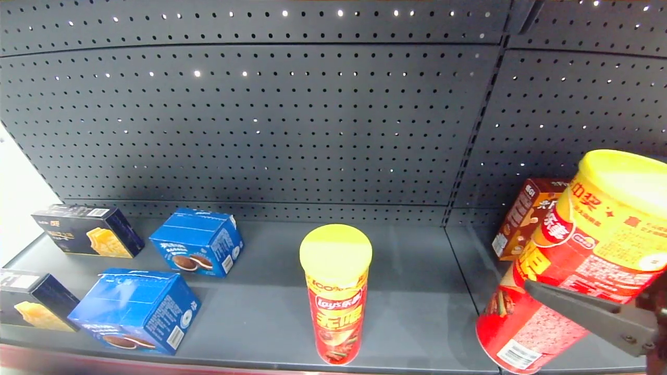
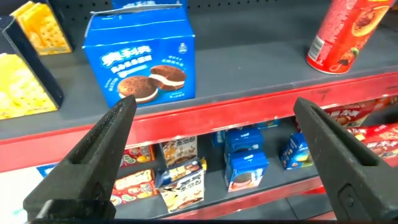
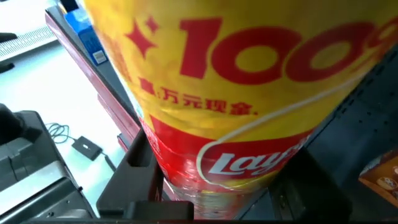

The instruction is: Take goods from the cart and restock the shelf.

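My right gripper [image 1: 583, 307] is shut on a red and yellow chip can [image 1: 573, 260] with a yellow lid, held tilted over the right part of the grey shelf [image 1: 417, 291]; the can [image 3: 236, 106] looms close between the gripper's jaws in the right wrist view. A second, matching chip can [image 1: 337, 291] stands upright near the shelf's front middle; its base [image 2: 345, 34] shows in the left wrist view. My left gripper [image 2: 217, 143] is open, below and in front of the shelf's red front edge [image 2: 217, 112], near a blue cookie box [image 2: 144, 56].
Two blue cookie boxes [image 1: 136, 310] [image 1: 198, 240] and two dark boxes [image 1: 88, 230] [image 1: 31, 299] sit on the shelf's left. A brown box [image 1: 523, 216] leans at the back right. A lower shelf holds more goods [image 2: 245, 165]. The perforated back panel [image 1: 260, 120] closes the rear.
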Controlling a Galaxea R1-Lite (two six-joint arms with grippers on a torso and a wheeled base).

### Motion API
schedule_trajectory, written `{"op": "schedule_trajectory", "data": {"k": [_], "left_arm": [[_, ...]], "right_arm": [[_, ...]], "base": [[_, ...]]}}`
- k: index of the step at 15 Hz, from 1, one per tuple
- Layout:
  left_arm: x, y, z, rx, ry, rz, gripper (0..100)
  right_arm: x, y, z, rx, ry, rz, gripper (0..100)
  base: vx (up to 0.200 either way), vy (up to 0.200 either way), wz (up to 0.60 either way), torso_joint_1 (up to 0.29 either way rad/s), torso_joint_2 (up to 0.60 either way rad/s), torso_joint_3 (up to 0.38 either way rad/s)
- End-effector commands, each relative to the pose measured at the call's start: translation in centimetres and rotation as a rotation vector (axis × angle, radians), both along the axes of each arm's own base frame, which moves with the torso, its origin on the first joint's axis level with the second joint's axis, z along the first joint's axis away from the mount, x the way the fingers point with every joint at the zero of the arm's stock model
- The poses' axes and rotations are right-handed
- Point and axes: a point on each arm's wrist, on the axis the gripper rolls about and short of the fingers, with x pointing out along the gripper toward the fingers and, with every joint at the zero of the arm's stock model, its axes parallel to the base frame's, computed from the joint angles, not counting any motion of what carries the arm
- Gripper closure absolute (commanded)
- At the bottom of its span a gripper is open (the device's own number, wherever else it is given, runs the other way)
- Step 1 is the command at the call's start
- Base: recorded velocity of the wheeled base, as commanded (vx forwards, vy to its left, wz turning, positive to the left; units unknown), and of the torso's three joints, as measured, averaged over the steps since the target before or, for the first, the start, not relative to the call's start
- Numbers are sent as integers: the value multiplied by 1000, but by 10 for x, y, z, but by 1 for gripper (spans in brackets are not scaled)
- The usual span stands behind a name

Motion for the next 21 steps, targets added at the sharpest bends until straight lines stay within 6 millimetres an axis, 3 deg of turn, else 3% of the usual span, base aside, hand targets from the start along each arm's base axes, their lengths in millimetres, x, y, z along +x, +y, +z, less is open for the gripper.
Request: {"op": "schedule_trajectory", "data": {"k": [1,8,17,21], "left_arm": [[0,0,0,-1,0,1,0],[0,0,0,-1,0,-1,0],[0,0,0,-1,0,1,0],[0,0,0,-1,0,-1,0]], "right_arm": [[18,17,-5,-32,28,-22,100],[67,63,-16,-16,-13,-182,100],[109,110,-16,27,-28,-309,100],[130,135,-33,68,-35,-378,100]], "base": [[0,0,0,0,0,0],[0,0,0,0,0,0],[0,0,0,0,0,0],[0,0,0,0,0,0]]}}
